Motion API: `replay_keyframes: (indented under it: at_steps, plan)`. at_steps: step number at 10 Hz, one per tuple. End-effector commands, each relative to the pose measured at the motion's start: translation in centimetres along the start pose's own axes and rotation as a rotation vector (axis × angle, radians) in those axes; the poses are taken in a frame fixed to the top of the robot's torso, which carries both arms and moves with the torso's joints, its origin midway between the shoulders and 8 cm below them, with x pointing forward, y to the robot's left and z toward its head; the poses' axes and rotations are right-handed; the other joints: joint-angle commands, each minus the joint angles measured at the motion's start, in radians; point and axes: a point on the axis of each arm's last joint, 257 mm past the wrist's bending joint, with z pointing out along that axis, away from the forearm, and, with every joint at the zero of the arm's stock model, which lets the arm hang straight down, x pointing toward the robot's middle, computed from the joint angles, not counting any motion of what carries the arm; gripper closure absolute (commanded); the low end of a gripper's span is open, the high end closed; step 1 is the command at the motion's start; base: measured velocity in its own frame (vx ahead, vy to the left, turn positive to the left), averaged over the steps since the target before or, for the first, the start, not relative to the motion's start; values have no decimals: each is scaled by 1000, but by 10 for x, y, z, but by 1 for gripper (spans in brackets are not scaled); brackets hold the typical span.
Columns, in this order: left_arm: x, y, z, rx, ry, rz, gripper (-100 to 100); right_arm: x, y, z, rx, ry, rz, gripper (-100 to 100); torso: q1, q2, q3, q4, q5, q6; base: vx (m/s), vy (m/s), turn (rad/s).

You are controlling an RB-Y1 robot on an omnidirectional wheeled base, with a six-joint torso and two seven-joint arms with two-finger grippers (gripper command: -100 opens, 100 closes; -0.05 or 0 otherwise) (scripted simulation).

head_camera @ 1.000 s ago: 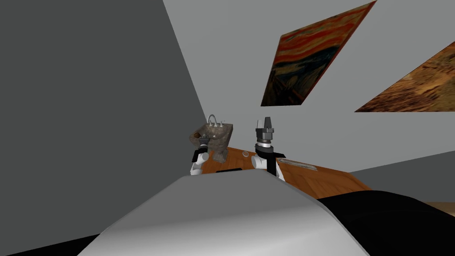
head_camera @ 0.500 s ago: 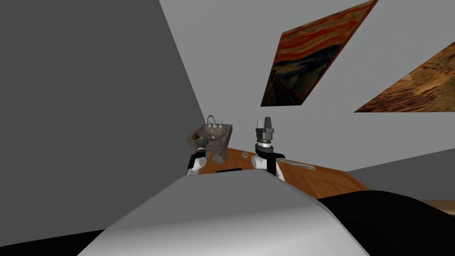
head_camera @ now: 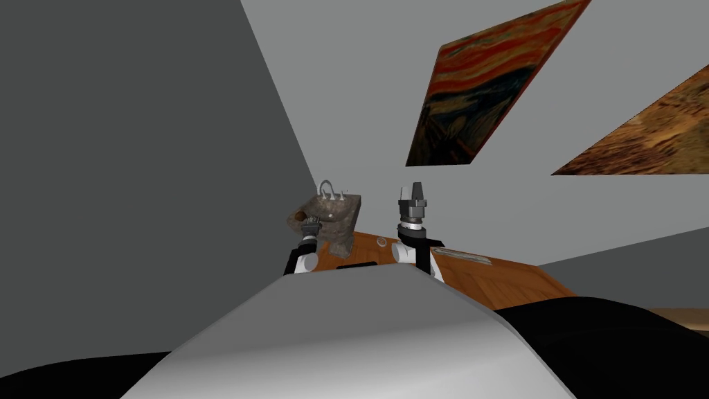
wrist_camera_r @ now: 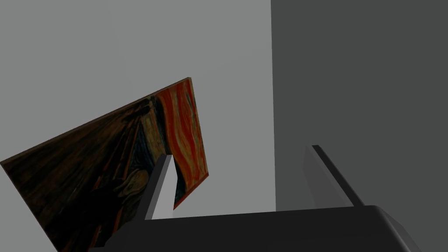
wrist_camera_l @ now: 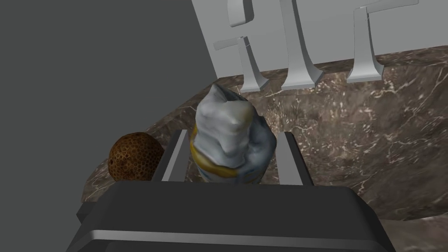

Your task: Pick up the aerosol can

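Gripping aerosol can (wrist_camera_l: 228, 142), left claw (wrist_camera_l: 232, 133) has eased back slightly.

walls (head_camera: 138, 138): grey | table (head_camera: 498, 277): orange wood | sink (head_camera: 344, 210): brown marbled | paintings (head_camera: 485, 90): two

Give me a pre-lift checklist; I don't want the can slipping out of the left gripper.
1. Can between the fingers of the left gripper: ok.
2. Fingers pressing both its sides: ok.
3. Can's base, hidden by the gripper body: cannot tell.
4. Ball beside one finger, apart from the can: ok.
5. Faucet beyond the can, not touching it: ok.
6. Right gripper open, raised away from the sink: ok.
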Motion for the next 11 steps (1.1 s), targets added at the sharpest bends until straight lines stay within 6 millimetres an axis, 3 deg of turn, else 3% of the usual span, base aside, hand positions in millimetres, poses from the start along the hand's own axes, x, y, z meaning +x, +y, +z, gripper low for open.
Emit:
replay_keyframes:
  at_steps: [1, 3, 4, 7, 9, 10, 11]
  plan:
    - [3, -7, -12, 11, -6, 3, 100, 0, 0, 0, 0, 0, 0, 0, 0, 0, 0, 0, 0, 0, 53, -5, 2]
    - [12, -18, -20, 28, 5, 7, 100, 0, 0, 0, 0, 0, 0, 0, 3, 5, 3, 1, 0, -1, 1, 11, 5]
    - [11, -8, -30, -2, -12, -5, 100, 0, 0, 0, 0, 0, 0, 0, 3, 8, 5, 2, 0, -2, 91, 1, -116]
    - [19, -27, -49, 27, -16, 7, 100, 0, 0, 0, 0, 0, 0, 0, 1, 3, 2, 1, 0, -1, 65, -9, -17]
    - [34, -35, -52, 42, 8, 9, 100, 0, 0, 0, 0, 0, 0, 0, 2, 9, 5, 3, -1, -2, -11, -2, 3]
    - [28, -33, -52, 36, -2, 9, 100, 0, 0, 0, 0, 0, 0, 0, 2, 9, 6, 3, -1, -2, 0, 0, 0]
    - [29, -35, -52, 38, 1, 10, 0, 0, 0, 0, 0, 0, 0, 0, 2, 9, 6, 3, 0, -1, 0, 0, 0]
